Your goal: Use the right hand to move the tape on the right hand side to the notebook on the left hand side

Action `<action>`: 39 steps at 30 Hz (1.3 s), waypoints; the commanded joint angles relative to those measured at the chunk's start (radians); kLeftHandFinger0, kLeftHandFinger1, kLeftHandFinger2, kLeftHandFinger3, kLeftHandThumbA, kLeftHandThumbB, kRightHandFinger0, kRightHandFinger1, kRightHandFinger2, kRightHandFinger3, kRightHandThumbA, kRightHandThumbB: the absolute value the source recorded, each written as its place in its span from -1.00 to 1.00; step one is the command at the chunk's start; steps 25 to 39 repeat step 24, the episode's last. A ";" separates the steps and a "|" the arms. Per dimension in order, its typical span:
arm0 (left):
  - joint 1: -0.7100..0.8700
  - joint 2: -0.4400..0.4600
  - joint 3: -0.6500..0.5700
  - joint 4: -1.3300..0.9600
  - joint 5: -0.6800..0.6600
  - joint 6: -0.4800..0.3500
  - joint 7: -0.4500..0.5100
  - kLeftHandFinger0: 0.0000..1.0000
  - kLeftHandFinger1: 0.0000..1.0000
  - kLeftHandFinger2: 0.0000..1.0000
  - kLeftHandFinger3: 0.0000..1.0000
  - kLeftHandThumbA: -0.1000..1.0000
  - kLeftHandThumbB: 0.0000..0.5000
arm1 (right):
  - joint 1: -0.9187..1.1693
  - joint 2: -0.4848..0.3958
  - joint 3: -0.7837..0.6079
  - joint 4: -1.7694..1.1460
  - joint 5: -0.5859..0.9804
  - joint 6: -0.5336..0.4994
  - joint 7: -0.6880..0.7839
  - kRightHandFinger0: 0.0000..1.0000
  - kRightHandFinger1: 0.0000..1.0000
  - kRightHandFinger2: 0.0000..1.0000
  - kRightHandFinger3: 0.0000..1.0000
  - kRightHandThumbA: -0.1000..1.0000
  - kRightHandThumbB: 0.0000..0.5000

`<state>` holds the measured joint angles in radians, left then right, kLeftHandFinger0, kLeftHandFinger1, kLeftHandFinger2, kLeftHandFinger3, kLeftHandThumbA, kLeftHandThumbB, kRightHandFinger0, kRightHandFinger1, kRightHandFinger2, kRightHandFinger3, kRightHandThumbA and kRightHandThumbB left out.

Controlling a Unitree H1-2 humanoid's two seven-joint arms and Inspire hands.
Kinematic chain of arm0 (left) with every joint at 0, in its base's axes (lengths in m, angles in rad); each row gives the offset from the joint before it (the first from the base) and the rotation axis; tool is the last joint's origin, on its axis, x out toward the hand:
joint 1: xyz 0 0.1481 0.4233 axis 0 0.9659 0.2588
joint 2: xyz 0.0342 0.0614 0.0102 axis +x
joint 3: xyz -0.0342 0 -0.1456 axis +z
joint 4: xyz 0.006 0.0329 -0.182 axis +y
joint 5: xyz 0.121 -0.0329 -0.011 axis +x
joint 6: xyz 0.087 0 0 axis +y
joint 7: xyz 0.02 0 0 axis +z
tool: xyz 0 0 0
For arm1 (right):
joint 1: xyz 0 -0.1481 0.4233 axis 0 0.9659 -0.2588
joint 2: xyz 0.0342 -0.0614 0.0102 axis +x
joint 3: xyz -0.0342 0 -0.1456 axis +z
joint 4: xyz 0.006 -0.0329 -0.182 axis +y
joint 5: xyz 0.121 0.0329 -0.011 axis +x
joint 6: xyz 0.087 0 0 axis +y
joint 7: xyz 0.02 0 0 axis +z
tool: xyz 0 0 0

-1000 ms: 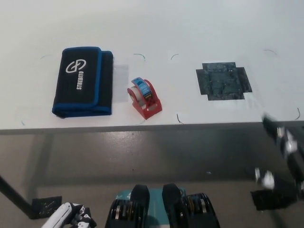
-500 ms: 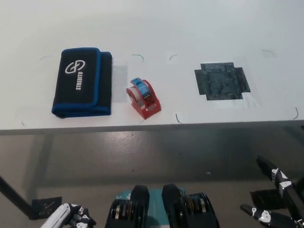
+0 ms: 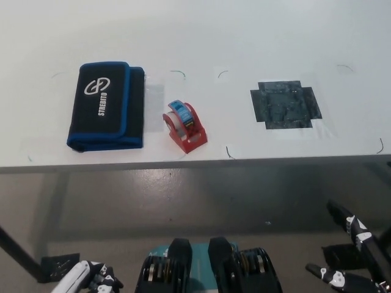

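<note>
A red tape dispenser (image 3: 186, 127) with a blue-labelled roll stands on the white table (image 3: 244, 36), just right of the black notebook case (image 3: 105, 105) with blue edging and white logo. They are close but apart. My black right hand (image 3: 349, 253) hangs low at the bottom right, below the table's front edge, fingers spread and holding nothing. My white left hand (image 3: 91, 278) rests at the bottom left, only partly in view.
A dark square tape patch (image 3: 285, 104) marks the table at the right. Small pen-drawn corner marks lie around the objects. The table's front edge (image 3: 195, 163) crosses the picture; grey floor lies below it.
My right hand has dropped from beside the table's front edge at the right to the bottom right corner. Tape and notebook have not moved.
</note>
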<state>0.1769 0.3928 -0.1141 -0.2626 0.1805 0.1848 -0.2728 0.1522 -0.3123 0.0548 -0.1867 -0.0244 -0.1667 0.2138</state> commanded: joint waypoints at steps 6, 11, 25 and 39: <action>0.013 0.019 0.002 -0.017 -0.001 -0.033 -0.008 -0.16 -0.17 -0.04 0.16 -0.04 -0.87 | 0.005 -0.025 0.003 0.010 -0.055 -0.072 0.002 1.00 1.00 1.00 1.00 0.95 -0.13; 0.006 0.014 0.005 -0.017 -0.007 -0.014 -0.009 -0.14 -0.16 -0.06 0.14 -0.13 -0.91 | -0.003 -0.027 -0.003 0.018 -0.083 -0.061 -0.008 1.00 1.00 1.00 1.00 0.97 -0.04; 0.017 0.011 0.001 -0.012 -0.011 -0.019 -0.010 -0.16 -0.17 -0.08 0.13 -0.14 -0.90 | 0.011 -0.033 -0.004 0.013 -0.091 -0.040 0.000 1.00 1.00 1.00 1.00 1.00 -0.13; 0.017 0.011 0.001 -0.012 -0.011 -0.019 -0.010 -0.16 -0.17 -0.08 0.13 -0.14 -0.90 | 0.011 -0.033 -0.004 0.013 -0.091 -0.040 0.000 1.00 1.00 1.00 1.00 1.00 -0.13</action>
